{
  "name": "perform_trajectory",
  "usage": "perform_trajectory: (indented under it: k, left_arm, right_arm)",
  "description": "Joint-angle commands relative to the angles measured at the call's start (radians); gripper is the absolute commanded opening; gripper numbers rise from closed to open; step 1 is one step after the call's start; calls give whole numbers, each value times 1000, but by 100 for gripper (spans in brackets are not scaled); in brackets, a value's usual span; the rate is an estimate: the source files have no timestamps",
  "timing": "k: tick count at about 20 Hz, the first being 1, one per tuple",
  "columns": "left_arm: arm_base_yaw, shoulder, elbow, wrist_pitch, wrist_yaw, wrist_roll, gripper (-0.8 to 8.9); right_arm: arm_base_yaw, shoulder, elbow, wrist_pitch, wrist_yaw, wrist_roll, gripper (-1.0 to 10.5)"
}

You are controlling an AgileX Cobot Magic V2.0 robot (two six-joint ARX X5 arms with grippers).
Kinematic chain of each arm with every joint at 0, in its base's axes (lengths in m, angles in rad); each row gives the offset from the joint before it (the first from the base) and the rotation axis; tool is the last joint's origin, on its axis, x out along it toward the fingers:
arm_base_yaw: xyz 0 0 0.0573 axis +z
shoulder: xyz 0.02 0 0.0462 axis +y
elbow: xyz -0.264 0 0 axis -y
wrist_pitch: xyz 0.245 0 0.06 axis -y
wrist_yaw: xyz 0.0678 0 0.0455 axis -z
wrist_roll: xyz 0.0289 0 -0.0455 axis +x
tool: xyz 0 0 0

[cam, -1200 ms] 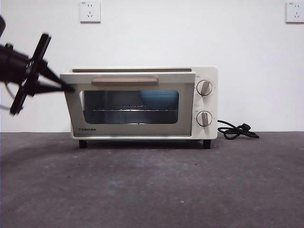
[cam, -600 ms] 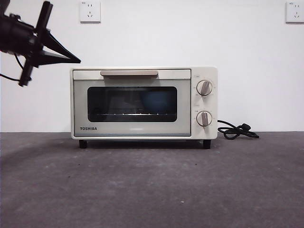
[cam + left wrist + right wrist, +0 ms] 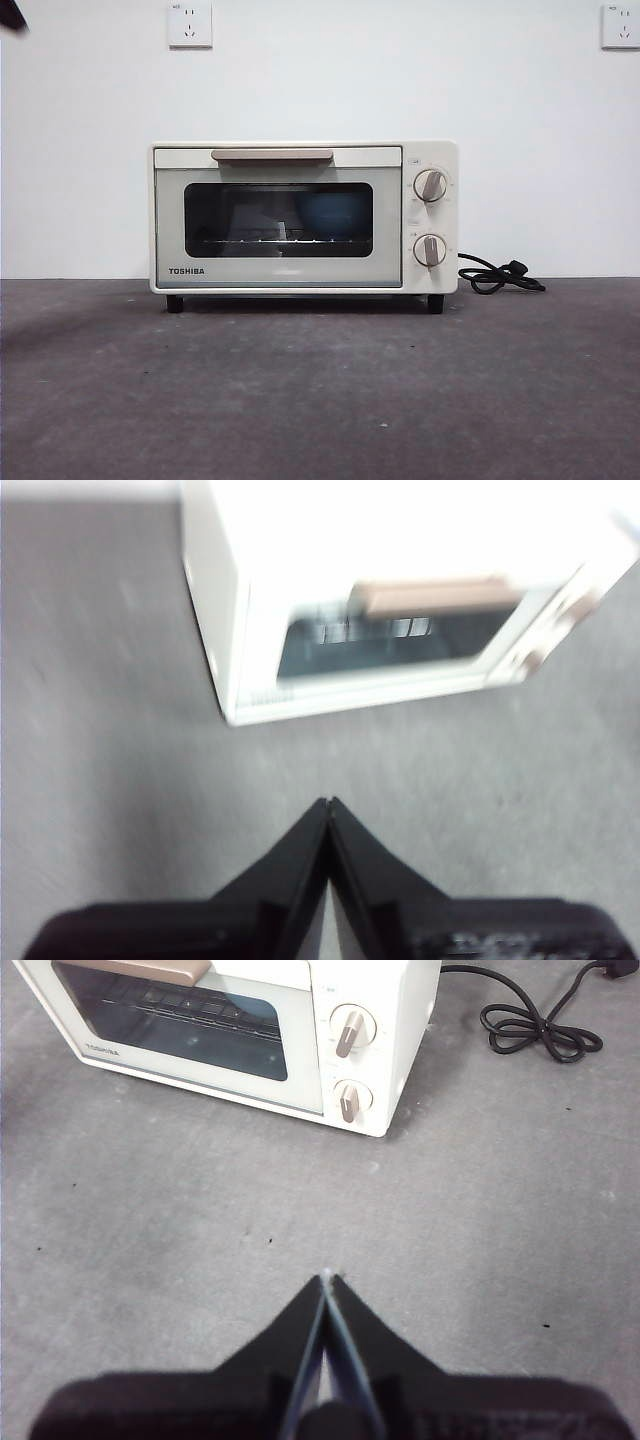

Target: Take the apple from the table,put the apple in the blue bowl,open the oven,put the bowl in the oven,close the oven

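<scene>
Oven (image 3: 304,217) is sitting shut at the table's (image 3: 320,400) back edge, blue bowl (image 3: 335,215) showing through the glass. Left gripper (image 3: 329,802) and right gripper (image 3: 326,1276) are hovering above the table, jaws pressed together, empty.

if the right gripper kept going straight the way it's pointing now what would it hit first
Probably the bare table. The right gripper, jaws shut, points down at open surface short of the oven; nothing lies between, though depth is hard to judge.
</scene>
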Motion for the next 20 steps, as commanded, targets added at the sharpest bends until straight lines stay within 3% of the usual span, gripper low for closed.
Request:
perform_trajectory:
  k: [1,4,10,12,16,20]
  left_arm:
    - [-3,-101,-4,-60,5,-2,-4]
    - [-3,-196,-4,-192,56,-75,-4]
    - [-3,-222,-4,-215,69,-80,-4]
    - [-3,-195,-4,-203,42,33,-4]
    - [2,-124,-5,-78,9,136,-4]
    - [3,-155,-126,245,10,181,-4]
  right_arm:
    - [0,0,-9,4,4,11,1]
    - [0,0,-9,4,4,11,1]
    - [0,0,-9,4,4,11,1]
    - [0,0,-9,4,4,11,1]
    - [0,0,-9,4,4,11,1]
    - [0,0,-9,4,4,11,1]
